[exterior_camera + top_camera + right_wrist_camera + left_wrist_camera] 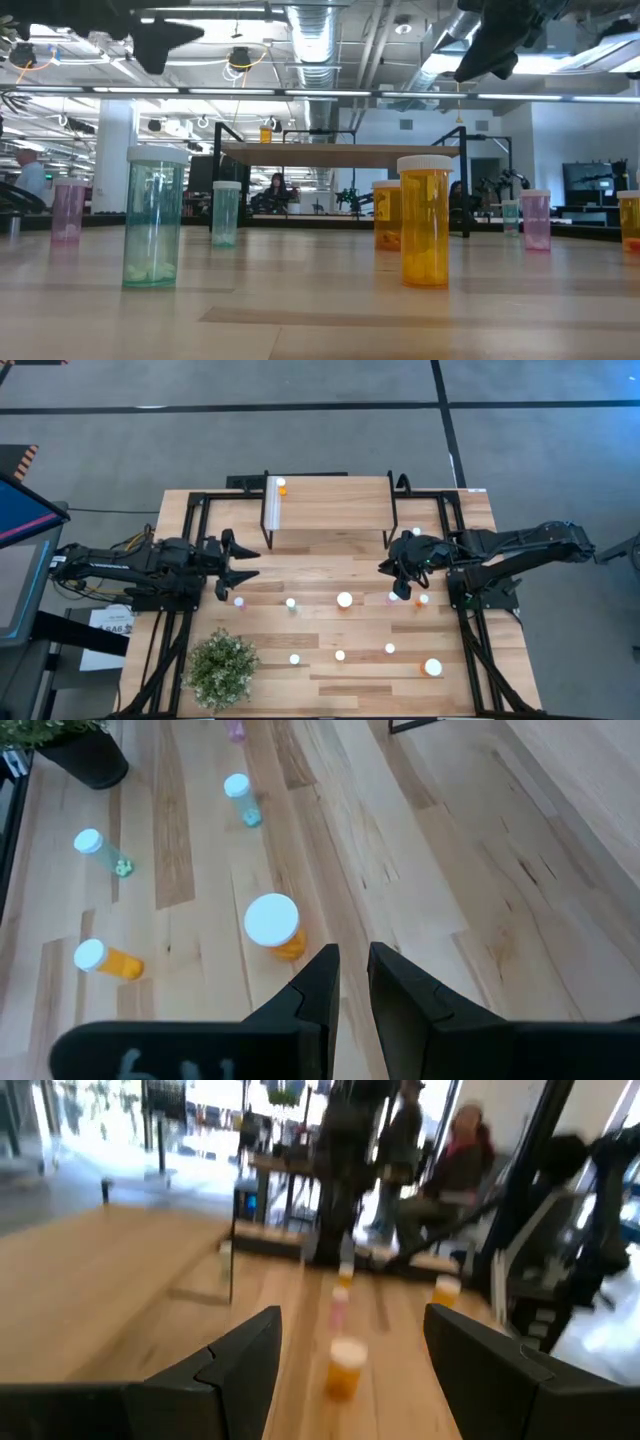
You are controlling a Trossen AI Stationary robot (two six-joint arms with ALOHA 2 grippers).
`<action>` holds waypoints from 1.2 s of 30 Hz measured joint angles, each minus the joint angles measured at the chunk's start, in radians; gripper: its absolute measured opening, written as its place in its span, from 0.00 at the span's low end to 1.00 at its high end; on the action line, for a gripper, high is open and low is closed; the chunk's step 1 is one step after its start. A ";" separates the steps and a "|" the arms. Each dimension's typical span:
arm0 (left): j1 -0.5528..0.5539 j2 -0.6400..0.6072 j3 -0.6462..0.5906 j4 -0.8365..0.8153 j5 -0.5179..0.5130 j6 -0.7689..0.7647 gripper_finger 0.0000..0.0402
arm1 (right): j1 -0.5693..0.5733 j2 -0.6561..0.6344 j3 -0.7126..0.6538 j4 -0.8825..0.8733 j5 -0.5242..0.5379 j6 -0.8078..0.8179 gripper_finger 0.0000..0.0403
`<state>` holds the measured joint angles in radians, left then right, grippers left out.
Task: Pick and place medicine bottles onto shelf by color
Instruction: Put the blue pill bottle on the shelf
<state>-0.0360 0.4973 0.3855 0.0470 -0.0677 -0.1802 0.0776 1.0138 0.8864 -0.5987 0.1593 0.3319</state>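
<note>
One bottle shelved, the rest waiting on the bench.

A single orange bottle [282,487] stands at the shelf's [330,510] white-strip end; the other medicine bottles [344,599] are scattered across the bench's [330,570] middle and front, upright. You look to be between picks. Your right tool [400,582] hangs nearly closed and empty above the bottles near the bench's right edge, so spread it before descending on the orange one below. Your left tool [240,572] moves wide and empty near the left edge.
</note>
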 joint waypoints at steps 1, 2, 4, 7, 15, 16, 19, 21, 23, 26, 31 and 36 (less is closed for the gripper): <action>0.000 0.000 0.000 -0.033 0.000 0.000 0.58 | 0.000 0.000 0.000 0.000 0.000 0.000 0.20; 0.000 0.000 0.000 -0.067 0.000 0.000 0.58 | 0.000 0.000 0.000 0.000 0.000 0.000 0.20; 0.000 0.000 0.000 -0.142 0.000 0.000 0.58 | 0.000 0.000 0.000 0.000 0.000 0.001 0.20; 0.000 0.000 0.000 -0.254 0.000 0.000 0.58 | 0.010 0.000 0.000 -0.002 0.000 0.030 0.20; 0.000 0.000 0.000 -0.557 0.000 0.000 0.58 | 0.032 0.000 0.000 -0.031 -0.002 0.027 0.20; 0.000 0.000 0.000 -0.585 0.000 0.000 0.58 | 0.032 0.000 0.000 -0.030 -0.002 0.027 0.20; 0.000 0.000 -0.008 -0.588 -0.009 -0.022 0.58 | 0.032 0.000 0.000 -0.025 -0.002 0.027 0.20; 0.000 0.000 -0.010 -0.596 -0.011 -0.024 0.58 | 0.032 0.000 0.000 -0.022 -0.002 0.027 0.20; 0.000 0.000 -0.010 -0.595 -0.011 -0.024 0.58 | 0.031 0.000 0.000 -0.020 -0.002 0.027 0.20; 0.000 0.000 -0.010 -0.595 -0.103 -0.011 0.58 | 0.031 0.000 0.000 -0.021 -0.002 0.027 0.20; 0.001 0.000 -0.010 -0.595 -0.340 0.026 0.58 | 0.017 -0.004 0.009 -0.074 -0.002 0.043 0.20; 0.001 0.000 -0.010 -0.589 -0.404 0.044 0.58 | -0.049 -0.007 0.057 -0.246 0.065 0.146 0.20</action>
<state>-0.0353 0.4973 0.3756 -0.5419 -0.4715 -0.1358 0.0288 1.0069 0.9431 -0.8446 0.2246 0.4777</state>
